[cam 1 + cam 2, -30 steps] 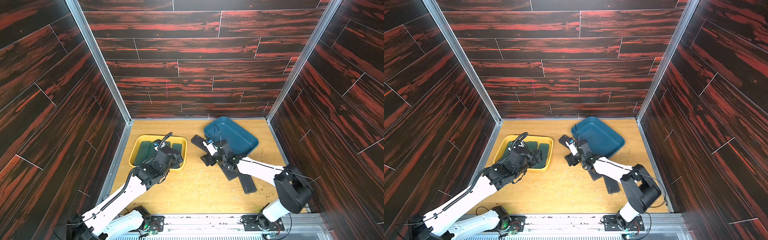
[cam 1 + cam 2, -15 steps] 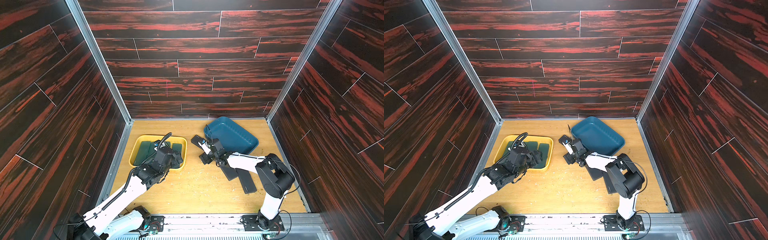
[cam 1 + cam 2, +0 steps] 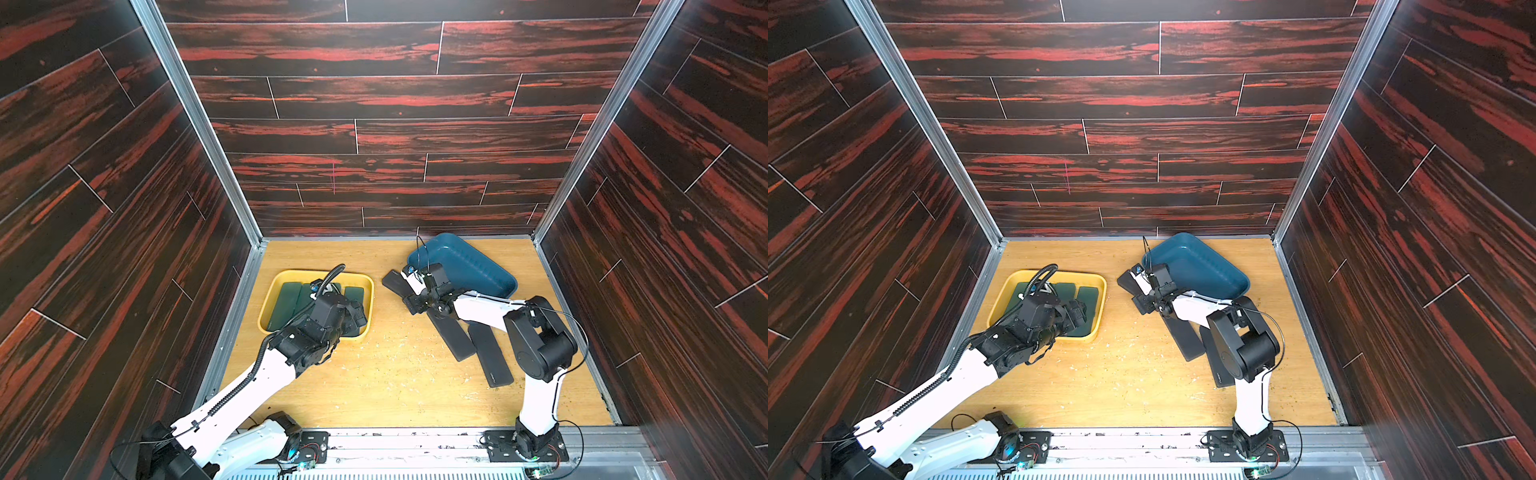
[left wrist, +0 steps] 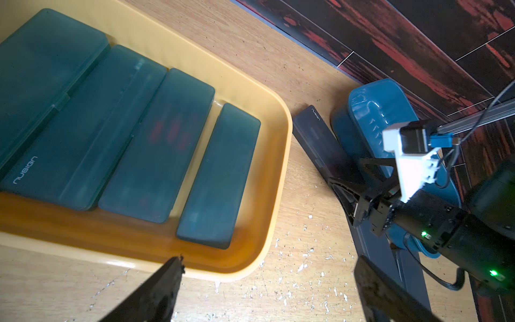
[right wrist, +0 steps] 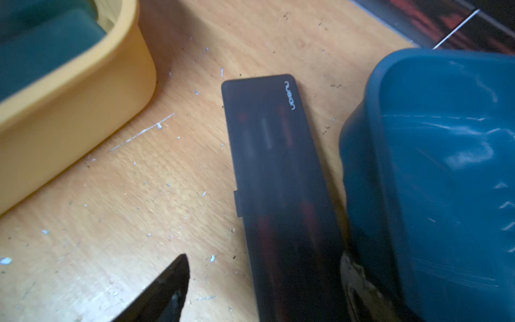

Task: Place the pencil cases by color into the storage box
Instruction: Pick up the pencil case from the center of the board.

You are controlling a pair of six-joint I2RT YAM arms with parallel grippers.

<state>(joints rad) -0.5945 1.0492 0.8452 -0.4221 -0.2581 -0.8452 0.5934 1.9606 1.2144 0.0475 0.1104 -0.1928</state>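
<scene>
The right end effector (image 5: 264, 259), spread, straddles the black pencil case (image 5: 278, 167) on the worktop (image 5: 139, 209) beside the blue bin (image 5: 432, 139), forearm (image 3: 478, 309) low, elbow (image 3: 540, 353) folded. The left end effector (image 4: 267, 278), wide and empty, hovers by the yellow tray (image 4: 281, 156) holding green pencil cases (image 4: 145, 145).

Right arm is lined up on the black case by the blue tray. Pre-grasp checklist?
1. Right gripper open, jaws either side of the black case: ok.
2. Black case flat on the table, logo end free: ok.
3. Gap between one jaw and the blue tray wall: cannot tell, looks tight.
4. Blue tray holds no cases: ok.
5. Left gripper open, empty, at the yellow tray edge: ok.
6. Four green cases in the yellow tray: ok.
</scene>
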